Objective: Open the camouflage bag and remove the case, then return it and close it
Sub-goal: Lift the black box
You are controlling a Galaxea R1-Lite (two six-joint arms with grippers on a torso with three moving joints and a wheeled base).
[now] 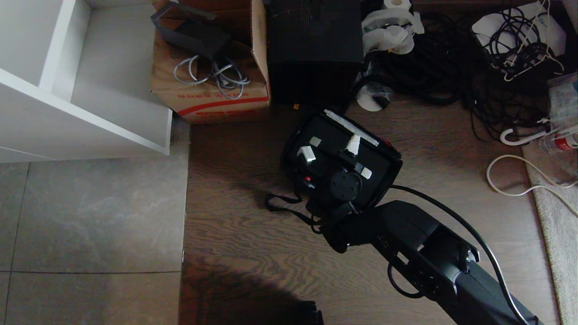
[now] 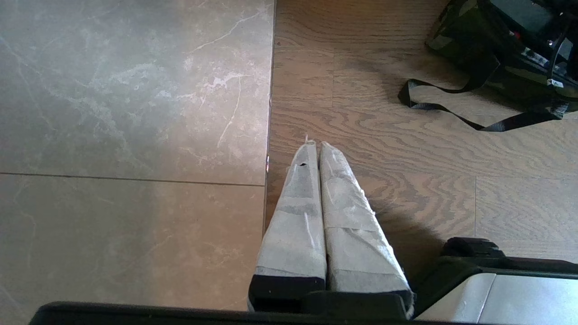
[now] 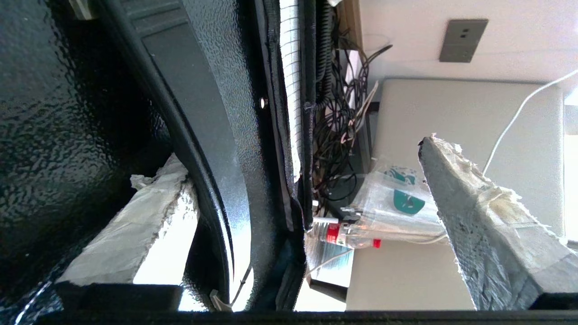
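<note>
The camouflage bag (image 1: 392, 174) stands open on the wood floor, its black strap (image 1: 280, 205) trailing toward me. The black case (image 1: 332, 133) sits inside it, and its top handle (image 1: 340, 158) has silver ends. My right gripper (image 1: 329, 151) reaches roughly level over the case. It is open, with one wrapped finger on each side of the handle. In the right wrist view the handle's black arc (image 3: 198, 149) runs between the spread fingers (image 3: 474, 225), above the case's textured top (image 3: 67, 90). My left gripper (image 2: 316, 144) is shut and empty, parked over the floor away from the bag (image 2: 478, 45).
A cardboard box with a red stripe (image 1: 210, 90) and a tall black box (image 1: 314, 49) stand just behind the bag. Tangled cables (image 1: 451, 67) lie at the back right. A white shelf unit (image 1: 81, 90) is at the left. A white cord (image 1: 519, 180) and a rug (image 1: 560, 216) are at the right.
</note>
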